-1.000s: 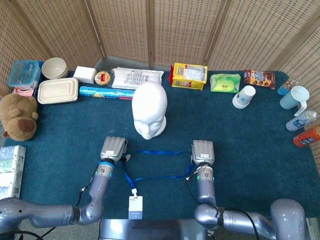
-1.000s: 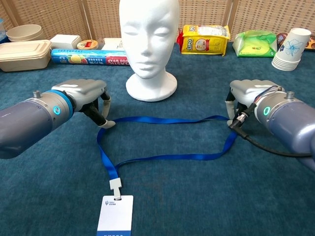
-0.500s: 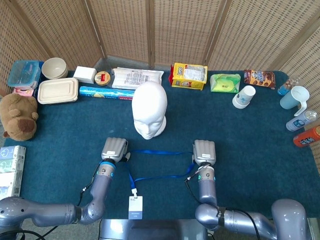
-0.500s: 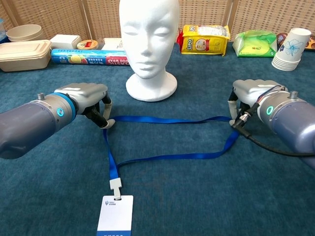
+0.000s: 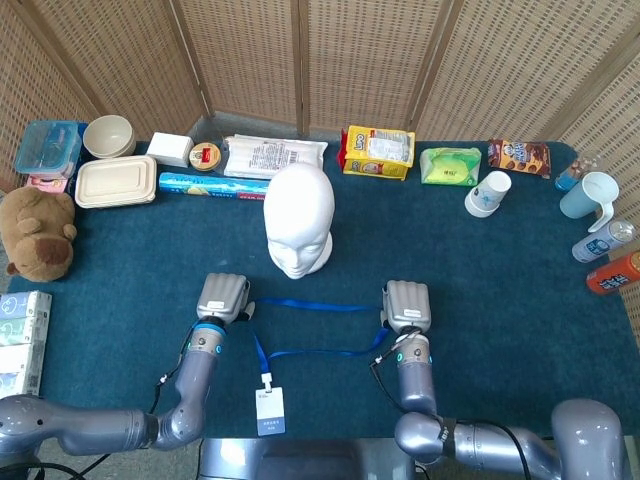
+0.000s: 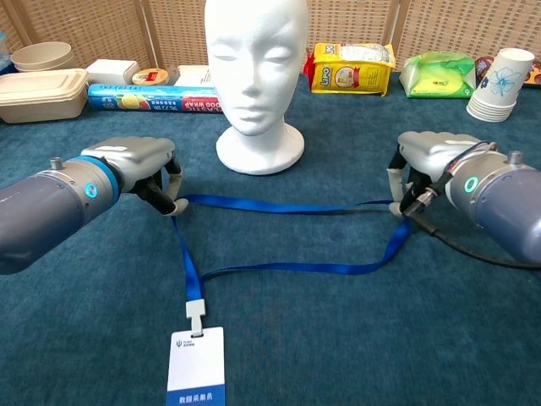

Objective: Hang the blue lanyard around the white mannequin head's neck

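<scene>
Left hand (image 6: 135, 161) pinches one end of the blue lanyard (image 6: 279, 206) loop; right hand (image 6: 427, 156) pinches the opposite end. Strap is spread but slack between them, long axis side to side, lying low over the worktop (image 6: 338, 338) just in front of the white mannequin head (image 6: 256, 63). Badge (image 6: 195, 365) trails nearest the robot. Both hands sit about equally near the head's base, one either side. Judgement: the loop must rise above the crown, then travel back and down.

Blue-clothed table (image 5: 520, 290) — mannequin head (image 5: 299, 218) (upright), lanyard (image 6: 287, 269)
</scene>
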### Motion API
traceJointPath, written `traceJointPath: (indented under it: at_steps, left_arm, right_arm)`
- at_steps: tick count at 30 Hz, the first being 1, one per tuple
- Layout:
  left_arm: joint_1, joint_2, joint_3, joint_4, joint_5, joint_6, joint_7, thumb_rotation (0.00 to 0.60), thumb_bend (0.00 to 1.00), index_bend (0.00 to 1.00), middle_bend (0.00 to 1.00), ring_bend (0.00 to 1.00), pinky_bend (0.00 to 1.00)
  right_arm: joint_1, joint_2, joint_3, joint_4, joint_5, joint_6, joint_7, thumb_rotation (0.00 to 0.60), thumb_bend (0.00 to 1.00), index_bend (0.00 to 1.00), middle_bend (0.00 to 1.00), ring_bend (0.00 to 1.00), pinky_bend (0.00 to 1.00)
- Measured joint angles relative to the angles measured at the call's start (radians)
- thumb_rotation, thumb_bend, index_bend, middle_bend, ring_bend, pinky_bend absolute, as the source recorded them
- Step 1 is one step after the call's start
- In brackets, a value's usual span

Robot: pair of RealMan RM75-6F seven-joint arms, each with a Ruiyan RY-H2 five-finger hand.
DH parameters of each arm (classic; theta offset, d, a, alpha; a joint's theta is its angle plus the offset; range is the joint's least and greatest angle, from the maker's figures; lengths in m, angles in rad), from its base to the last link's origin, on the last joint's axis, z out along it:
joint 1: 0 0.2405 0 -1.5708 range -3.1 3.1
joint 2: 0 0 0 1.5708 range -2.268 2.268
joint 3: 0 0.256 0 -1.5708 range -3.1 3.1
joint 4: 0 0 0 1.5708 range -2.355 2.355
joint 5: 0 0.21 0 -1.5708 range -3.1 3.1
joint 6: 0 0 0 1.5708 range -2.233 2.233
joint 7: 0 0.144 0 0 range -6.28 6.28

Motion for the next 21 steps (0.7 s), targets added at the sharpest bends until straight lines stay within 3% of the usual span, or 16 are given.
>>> traceJointPath:
  at_steps: [15, 21]
  left_arm:
    - [0.103, 0.127, 0.047, -0.132, 0.246, 0.102, -0.175, 0.481, 0.41, 0.69, 1.0, 1.0, 1.0]
    - [0.154, 0.203, 0.048, -0.226, 0.389, 0.171, -0.28, 0.483, 0.41, 0.69, 1.0, 1.0, 1.0]
  right_arm:
    - [-0.054, 0.164, 0.003, -0.325, -0.14, -0.015, 0.161, 0.6, 0.45, 0.66, 0.94, 1.0, 1.0]
    - [-0.091, 0.288, 0.031, -0.479, -0.194, -0.081, 0.312, 0.6, 0.45, 0.67, 0.94, 1.0, 1.0]
